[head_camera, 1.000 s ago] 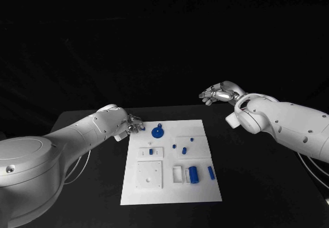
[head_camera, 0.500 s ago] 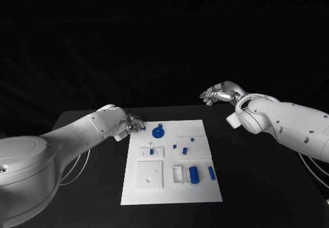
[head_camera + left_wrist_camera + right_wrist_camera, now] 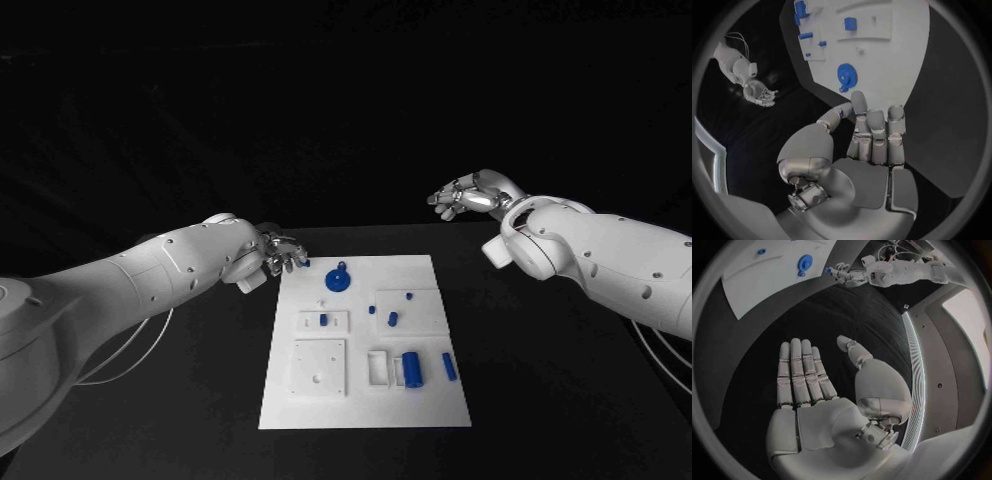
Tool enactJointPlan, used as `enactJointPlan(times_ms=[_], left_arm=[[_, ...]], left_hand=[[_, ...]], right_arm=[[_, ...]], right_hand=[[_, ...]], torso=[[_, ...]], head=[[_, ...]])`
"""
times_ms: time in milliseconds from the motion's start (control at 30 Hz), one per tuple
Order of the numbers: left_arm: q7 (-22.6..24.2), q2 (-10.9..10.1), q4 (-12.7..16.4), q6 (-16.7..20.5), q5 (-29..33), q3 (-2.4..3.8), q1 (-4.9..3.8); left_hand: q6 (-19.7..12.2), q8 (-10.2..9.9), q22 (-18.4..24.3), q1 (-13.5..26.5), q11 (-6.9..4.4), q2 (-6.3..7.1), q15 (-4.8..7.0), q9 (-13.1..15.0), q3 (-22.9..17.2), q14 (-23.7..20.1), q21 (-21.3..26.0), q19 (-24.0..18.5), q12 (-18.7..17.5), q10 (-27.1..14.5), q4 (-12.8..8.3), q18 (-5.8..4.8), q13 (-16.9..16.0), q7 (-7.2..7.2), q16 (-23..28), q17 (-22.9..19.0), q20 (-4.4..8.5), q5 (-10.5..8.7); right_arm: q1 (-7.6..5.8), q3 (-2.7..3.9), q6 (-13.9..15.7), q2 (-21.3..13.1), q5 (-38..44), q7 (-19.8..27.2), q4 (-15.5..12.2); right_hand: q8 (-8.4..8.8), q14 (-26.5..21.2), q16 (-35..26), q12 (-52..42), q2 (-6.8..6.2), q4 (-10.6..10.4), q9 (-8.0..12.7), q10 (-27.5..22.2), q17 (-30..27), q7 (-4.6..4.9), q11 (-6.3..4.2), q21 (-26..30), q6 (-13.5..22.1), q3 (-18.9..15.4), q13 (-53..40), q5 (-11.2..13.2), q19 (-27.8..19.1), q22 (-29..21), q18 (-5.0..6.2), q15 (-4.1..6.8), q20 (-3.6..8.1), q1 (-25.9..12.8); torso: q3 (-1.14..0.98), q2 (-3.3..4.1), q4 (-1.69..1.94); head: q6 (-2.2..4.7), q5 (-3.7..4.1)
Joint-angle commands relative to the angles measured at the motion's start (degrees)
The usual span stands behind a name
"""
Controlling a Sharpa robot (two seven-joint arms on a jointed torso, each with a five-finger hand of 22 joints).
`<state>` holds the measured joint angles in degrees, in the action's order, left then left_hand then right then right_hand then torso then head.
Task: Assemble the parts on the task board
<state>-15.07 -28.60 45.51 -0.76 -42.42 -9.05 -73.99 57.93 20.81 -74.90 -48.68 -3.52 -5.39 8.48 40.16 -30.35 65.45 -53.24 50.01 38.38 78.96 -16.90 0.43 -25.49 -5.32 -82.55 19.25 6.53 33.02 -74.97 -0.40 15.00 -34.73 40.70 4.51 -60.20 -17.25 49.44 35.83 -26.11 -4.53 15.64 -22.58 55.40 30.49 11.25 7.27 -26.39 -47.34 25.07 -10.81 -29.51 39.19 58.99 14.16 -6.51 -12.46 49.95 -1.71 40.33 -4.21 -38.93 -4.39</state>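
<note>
The white task board (image 3: 364, 400) lies mid-table with blue parts on it: a round disc part (image 3: 336, 280) near its far edge, and a blue cylinder (image 3: 411, 367) and a slim blue bar (image 3: 449, 365) toward its near end. The left hand (image 3: 281, 256) hovers at the board's far left corner, just beside the disc, pinching a small blue part (image 3: 304, 264) at its fingertips. The right hand (image 3: 464, 195) hangs well beyond the board's far right corner, fingers extended and apart, grasping nothing.
</note>
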Motion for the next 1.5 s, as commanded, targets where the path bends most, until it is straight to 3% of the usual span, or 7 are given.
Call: enactJointPlan(times_ms=[33, 333, 633, 867, 1033, 1267, 1500], left_arm=[[-1.3, -1.9, 4.2, 3.2, 0.3, -0.04, -0.17], [-2.8, -7.1, 14.4, 7.2, -0.9, -0.82, -0.16], [-3.9, -10.5, 22.0, 12.1, -2.3, -4.67, -0.04], [-4.6, -11.3, 25.5, 14.2, -4.5, -4.69, 1.59], [-4.8, -10.5, 25.1, 14.2, -6.6, -4.69, 2.51], [-5.4, -9.3, 24.0, 13.5, -7.8, -4.69, 3.46], [-5.3, -8.4, 23.0, 13.4, -8.3, -4.68, 4.9]], left_hand=[[4.0, 0.3, -1.1, -0.5, -0.06, -0.11, 1.09, 0.1, -0.3, 1.5, -0.4, 0.5, 0.2, 0.5, 0.1, 0.01, -0.1, 2.69, -0.3, 0.1, 7.64, 0.42], [4.6, 0.4, -1.1, -0.3, -0.24, 0.14, 1.28, 0.2, -0.3, 1.9, -0.6, 0.8, 0.3, 1.2, 0.1, 0.09, -0.1, 2.89, -0.4, 0.2, 7.8, 1.09], [5.3, 0.6, -1.1, 0.1, -0.47, 0.44, 1.52, 0.3, -0.2, 2.6, -1.0, 1.3, 0.4, 2.0, 0.0, 0.22, -0.3, 3.14, -0.5, 0.4, 8.03, 2.18], [5.5, 0.6, -1.1, 0.2, -0.51, 0.49, 1.56, 0.3, -0.2, 2.7, -1.1, 1.4, 0.4, 2.1, 0.0, 0.24, -0.3, 3.2, -0.6, 0.4, 8.08, 2.45], [5.6, 0.7, -1.1, 0.2, -0.53, 0.5, 1.58, 0.3, -0.2, 2.8, -1.2, 1.4, 0.5, 2.2, 0.0, 0.26, -0.4, 3.22, -0.6, 0.5, 8.1, 2.54], [5.8, 0.7, -1.1, 0.4, -0.59, 0.47, 1.64, 0.3, -0.2, 2.9, -1.3, 1.5, 0.6, 2.4, 0.0, 0.28, -0.5, 3.29, -0.7, 0.6, 8.15, 2.78], [6.0, 0.7, -1.1, 0.8, -0.61, 0.54, 1.66, 0.3, -0.3, 3.0, -1.4, 1.5, 0.7, 2.5, 0.0, 0.28, -0.6, 3.33, -0.8, 0.6, 8.18, 3.66]], right_arm=[[0.05, -0.1, -0.8, 0.3, 0.1, 0.5, 0.8], [0.62, -0.73, -1.1, 0.7, 0.1, 0.5, 2.1], [0.85, -1.05, -1.3, 1.0, 0.2, 0.5, 2.4], [0.86, -1.08, -1.3, 1.0, 0.2, 0.5, 2.4], [0.86, -1.08, -1.3, 1.2, 0.2, 0.5, 2.4], [0.86, -1.08, -1.3, 1.3, 0.3, 0.5, 2.3], [0.86, -1.08, -1.3, 1.2, 0.3, 0.5, 2.3]], right_hand=[[-0.11, -0.5, 0.2, -0.4, -0.04, -0.3, 0.1, 0.3, -0.1, -0.04, 0.09, 0.4, 0.1, 0.1, 0.1, -0.2, -0.2, 0.1, 0.56, -0.09, -0.27, 0.7], [-0.12, -0.5, 0.2, -0.4, -0.01, -0.3, 0.1, 0.3, -0.1, -0.04, 0.08, 0.4, 0.0, 0.1, 0.2, -0.3, -0.2, 0.1, 0.57, -0.08, -0.29, 0.7], [-0.13, -0.5, 0.2, -0.4, 0.02, -0.3, 0.1, 0.3, -0.1, -0.04, 0.08, 0.4, 0.0, 0.1, 0.2, -0.3, -0.2, 0.1, 0.58, -0.06, -0.3, 0.7], [-0.14, -0.5, 0.2, -0.5, 0.05, -0.3, 0.1, 0.3, -0.2, -0.05, 0.08, 0.4, 0.0, 0.2, 0.3, -0.4, -0.2, 0.1, 0.59, -0.06, -0.31, 0.8], [-0.15, -0.5, 0.2, -0.5, 0.06, -0.3, 0.1, 0.3, -0.2, -0.05, 0.08, 0.5, 0.0, 0.2, 0.3, -0.5, -0.2, 0.1, 0.6, -0.06, -0.33, 0.8], [-0.15, -0.5, 0.2, -0.5, 0.08, -0.3, 0.1, 0.3, -0.2, -0.05, 0.08, 0.5, 0.0, 0.2, 0.4, -0.7, -0.2, 0.1, 0.61, -0.06, -0.35, 0.8], [-0.16, -0.5, 0.2, -0.5, 0.07, -0.3, 0.1, 0.3, -0.2, -0.04, 0.08, 0.5, 0.0, 0.2, 0.4, -0.8, -0.3, 0.2, 0.62, -0.06, -0.36, 0.8]], torso=[[-0.04, -0.86, 0.52], [-0.07, -2.08, 1.2], [-0.14, -2.73, 1.55], [-0.23, -2.72, 1.75], [-0.21, -2.84, 2.01], [-0.28, -2.67, 1.67], [-0.28, -2.57, 1.73]], head=[[-0.26, 0.07], [-1.14, 0.37], [-1.79, 0.32], [-2.04, 0.19], [-2.17, 0.23], [-2.19, -0.07], [-2.38, 0.14]])
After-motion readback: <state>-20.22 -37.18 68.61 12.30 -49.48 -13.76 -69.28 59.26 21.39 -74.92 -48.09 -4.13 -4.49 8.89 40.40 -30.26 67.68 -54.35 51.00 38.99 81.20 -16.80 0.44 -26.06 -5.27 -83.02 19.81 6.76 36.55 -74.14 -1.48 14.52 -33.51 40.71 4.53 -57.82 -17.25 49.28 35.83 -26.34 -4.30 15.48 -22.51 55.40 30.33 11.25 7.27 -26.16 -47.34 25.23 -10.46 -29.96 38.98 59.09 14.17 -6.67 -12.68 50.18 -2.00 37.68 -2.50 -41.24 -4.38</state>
